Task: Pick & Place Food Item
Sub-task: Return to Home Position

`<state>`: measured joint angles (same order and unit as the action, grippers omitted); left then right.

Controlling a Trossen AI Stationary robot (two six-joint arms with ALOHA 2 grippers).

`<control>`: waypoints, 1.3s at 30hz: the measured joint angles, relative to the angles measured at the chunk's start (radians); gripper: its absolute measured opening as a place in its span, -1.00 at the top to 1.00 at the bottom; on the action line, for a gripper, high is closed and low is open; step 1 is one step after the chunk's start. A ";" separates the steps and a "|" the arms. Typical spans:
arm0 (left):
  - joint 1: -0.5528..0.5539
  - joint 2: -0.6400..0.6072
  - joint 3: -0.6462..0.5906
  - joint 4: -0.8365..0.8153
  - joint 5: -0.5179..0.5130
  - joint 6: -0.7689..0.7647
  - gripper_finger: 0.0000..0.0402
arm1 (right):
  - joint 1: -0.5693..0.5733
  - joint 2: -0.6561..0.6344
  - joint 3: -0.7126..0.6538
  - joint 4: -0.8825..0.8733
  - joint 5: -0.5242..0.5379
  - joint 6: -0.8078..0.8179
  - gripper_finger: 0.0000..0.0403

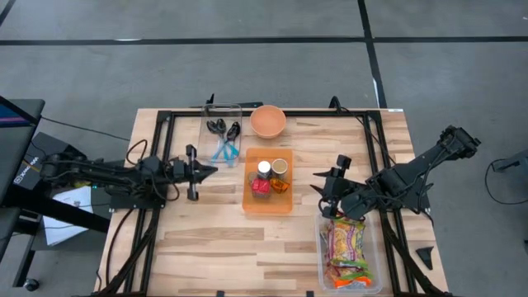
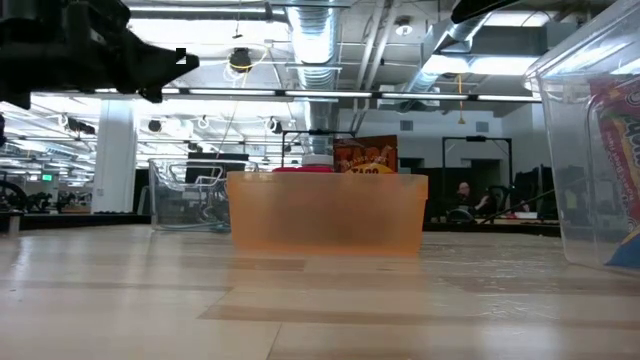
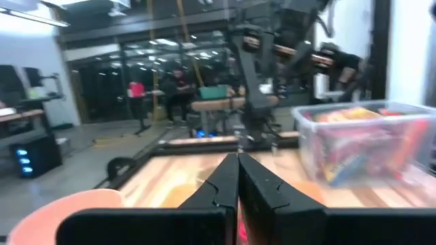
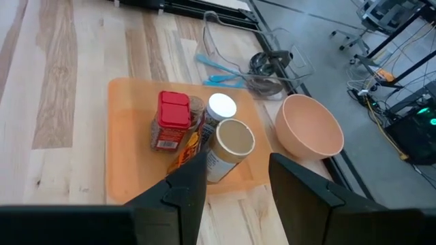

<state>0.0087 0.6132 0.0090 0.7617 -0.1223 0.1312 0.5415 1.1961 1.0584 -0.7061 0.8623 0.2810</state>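
Left gripper (image 1: 206, 171) fingers closed, right gripper (image 1: 322, 183) fingers apart and empty; homing, the right arm could clip the clear snack bin (image 1: 321, 257).

Beneath me: pale wooden plank table (image 1: 206, 247), black metal frame (image 1: 158, 132) running along its edges. Grey concrete floor (image 1: 247, 74) beyond, crossed by black tape lines (image 1: 247, 40). White paper sheet (image 1: 66, 219) lies off the table's left side. Far room: silver ceiling ducts (image 2: 318, 30), one seated person (image 2: 462, 195).
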 joint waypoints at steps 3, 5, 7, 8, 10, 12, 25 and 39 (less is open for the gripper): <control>-0.009 -0.071 0.000 -0.103 -0.008 0.001 1.00 | 0.011 0.000 0.000 -0.003 0.000 0.000 0.23; -0.010 -0.128 0.000 -0.173 -0.015 -0.002 1.00 | 0.017 0.000 0.000 -0.005 -0.001 0.000 0.23; -0.010 -0.180 0.000 -0.234 -0.020 -0.006 1.00 | 0.023 0.000 0.000 -0.005 0.000 0.001 0.23; -0.010 -0.205 0.000 -0.264 -0.019 -0.007 1.00 | 0.025 0.000 0.000 -0.005 0.000 0.000 0.23; -0.010 -0.250 0.000 -0.318 -0.019 -0.007 1.00 | 0.029 0.000 0.000 -0.004 0.000 0.001 0.23; -0.010 -0.288 0.000 -0.366 -0.019 -0.007 1.00 | 0.026 0.000 0.000 -0.004 0.000 0.001 0.23; -0.010 -0.451 0.000 -0.578 -0.019 -0.004 1.00 | 0.010 0.000 0.000 -0.001 0.002 0.001 0.23; -0.009 -0.572 0.001 -0.746 0.118 0.019 1.00 | 0.011 0.000 0.000 -0.009 0.002 0.001 0.23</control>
<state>-0.0006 0.0412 0.0101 0.0152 -0.0038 0.1497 0.5522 1.1961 1.0584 -0.7148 0.8646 0.2817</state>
